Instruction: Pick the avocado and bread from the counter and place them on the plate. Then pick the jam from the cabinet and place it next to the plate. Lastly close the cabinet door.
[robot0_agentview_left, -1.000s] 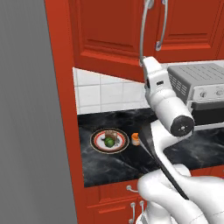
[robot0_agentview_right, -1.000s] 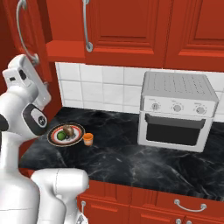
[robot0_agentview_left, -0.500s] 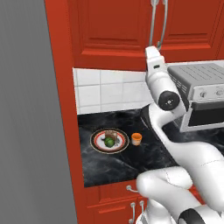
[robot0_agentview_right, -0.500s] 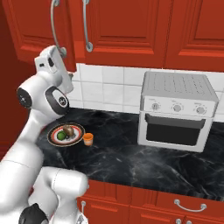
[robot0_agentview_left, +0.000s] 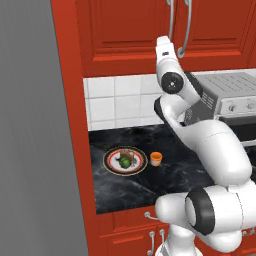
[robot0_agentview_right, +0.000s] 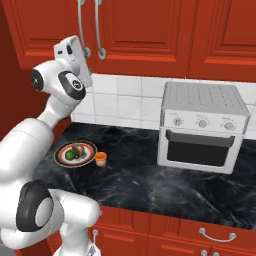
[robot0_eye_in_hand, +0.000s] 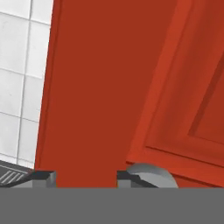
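1. Since the earlier frames the arm has swung up and across from beside the open door, and the cabinet door (robot0_agentview_left: 135, 30) now lies flush with its neighbour; the closing step looks done or nearly so.
2. Claw (robot0_eye_in_hand: 85, 177) state: the hand view shows two dark tips standing apart against flat red panel, with nothing visibly between them; whether they are spread or pressing together cannot be told. In the left base view the claw (robot0_agentview_left: 163, 42) sits against the lower edge of the cabinet (robot0_agentview_right: 150, 30), just beside the foot of a curved silver handle (robot0_agentview_left: 184, 35).
3. Well below the claw and to its left, on the black veined bench (robot0_agentview_left: 165, 170): the plate (robot0_agentview_left: 111, 161), round, white-centred with a red-orange, gold-edged rim. On it rest the avocado (robot0_agentview_left: 124, 162), a small dark-green ball, and the bread (robot0_agentview_left: 129, 153), a brown chunky piece touching the avocado's far side.
4. Just right of the plate, apart from its rim, stands the jam (robot0_agentview_left: 156, 158), a squat orange jar. Placement steps therefore appear complete.
5. Behind the claw: a glossy white tiled wall (robot0_agentview_right: 125, 97), square tiles with thin grey joints.
6. Far right of the claw in the right base view: a boxy silver toaster oven (robot0_agentview_right: 202, 127) with three knobs and a dark glass front, standing on the bench.
7. Below the bench edge: red drawer fronts (robot0_agentview_right: 200, 235) with small silver handles.
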